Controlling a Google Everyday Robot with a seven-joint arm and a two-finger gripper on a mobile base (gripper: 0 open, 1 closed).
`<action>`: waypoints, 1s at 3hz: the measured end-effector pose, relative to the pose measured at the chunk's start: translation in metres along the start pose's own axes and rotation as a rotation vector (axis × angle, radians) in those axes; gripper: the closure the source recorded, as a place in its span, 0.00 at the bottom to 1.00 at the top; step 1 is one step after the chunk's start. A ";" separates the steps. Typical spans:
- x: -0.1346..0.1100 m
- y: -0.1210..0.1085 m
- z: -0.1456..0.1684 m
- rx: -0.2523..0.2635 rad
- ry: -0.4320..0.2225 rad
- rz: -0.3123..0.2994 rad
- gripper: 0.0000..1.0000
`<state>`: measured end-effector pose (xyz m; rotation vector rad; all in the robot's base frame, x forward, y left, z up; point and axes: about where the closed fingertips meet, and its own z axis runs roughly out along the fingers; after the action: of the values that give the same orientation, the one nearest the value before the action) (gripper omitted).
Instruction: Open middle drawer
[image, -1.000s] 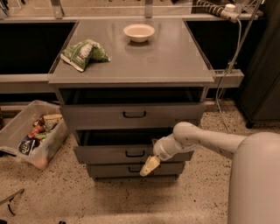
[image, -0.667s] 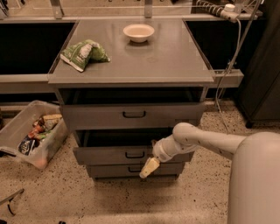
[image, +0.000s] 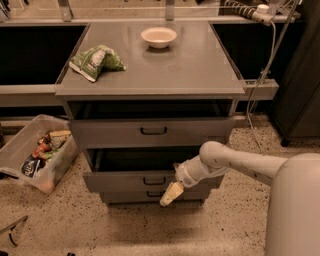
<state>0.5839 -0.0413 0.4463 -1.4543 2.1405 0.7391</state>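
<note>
The middle drawer (image: 117, 181) is a grey metal front with a small black loop handle (image: 154, 180). It stands pulled out from the cabinet, with a dark gap above it. My gripper (image: 170, 194), with cream tips, is on the white arm (image: 235, 162) that comes in from the right. It is just right of and below the handle, in front of the bottom drawer (image: 130, 196). The top drawer (image: 110, 134) also stands slightly out.
On the grey cabinet top (image: 200, 70) lie a green snack bag (image: 95, 61) and a white bowl (image: 159, 36). A clear bin of snacks (image: 35, 155) sits on the floor to the left. A cable (image: 262, 70) hangs at the right. My white base (image: 295, 210) fills the lower right.
My gripper has barely moved. The middle drawer has come out slightly further; the other drawers look unchanged.
</note>
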 end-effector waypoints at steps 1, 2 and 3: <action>0.000 0.001 0.004 -0.007 0.011 0.008 0.00; 0.000 0.002 0.004 -0.007 0.011 0.008 0.00; 0.003 0.017 0.002 -0.040 0.010 0.020 0.00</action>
<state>0.5674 -0.0369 0.4457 -1.4614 2.1624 0.7885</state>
